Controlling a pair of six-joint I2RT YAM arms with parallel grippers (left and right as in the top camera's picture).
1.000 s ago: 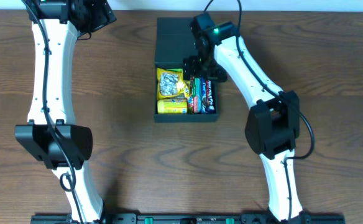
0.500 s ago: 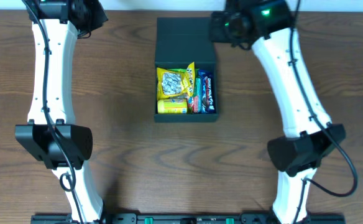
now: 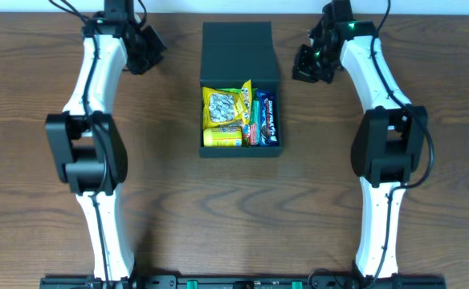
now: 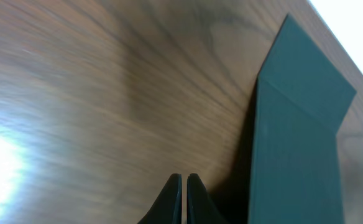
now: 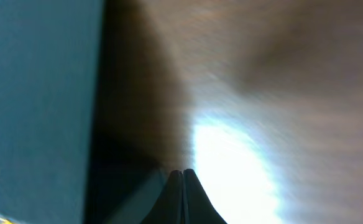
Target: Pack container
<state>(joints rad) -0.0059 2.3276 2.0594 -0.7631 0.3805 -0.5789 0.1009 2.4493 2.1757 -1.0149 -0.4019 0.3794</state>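
Note:
The container (image 3: 240, 152) is a dark green-black box at the table's middle back, with its flap lid (image 3: 238, 50) open and folded back behind it. Inside lie a yellow snack packet (image 3: 223, 107), a yellow roll (image 3: 222, 138) and blue and red packets (image 3: 265, 119). My left gripper (image 3: 152, 51) hovers left of the lid, shut and empty; the left wrist view shows its fingertips (image 4: 183, 182) together over bare wood, the container (image 4: 293, 143) to their right. Right of the lid is my right gripper (image 3: 302, 67), also shut on nothing (image 5: 183, 175), close beside the container's wall (image 5: 38, 93).
Both white arms reach up from the table's front edge along the left and right sides. The brown wooden table (image 3: 178, 209) ends at a pale strip along the back. A bright glare patch lies on the wood in the right wrist view.
Both grippers went from open to shut. The right gripper left the spot over the snacks and swung up and out to the lid's right. The left gripper came down beside the lid's left.

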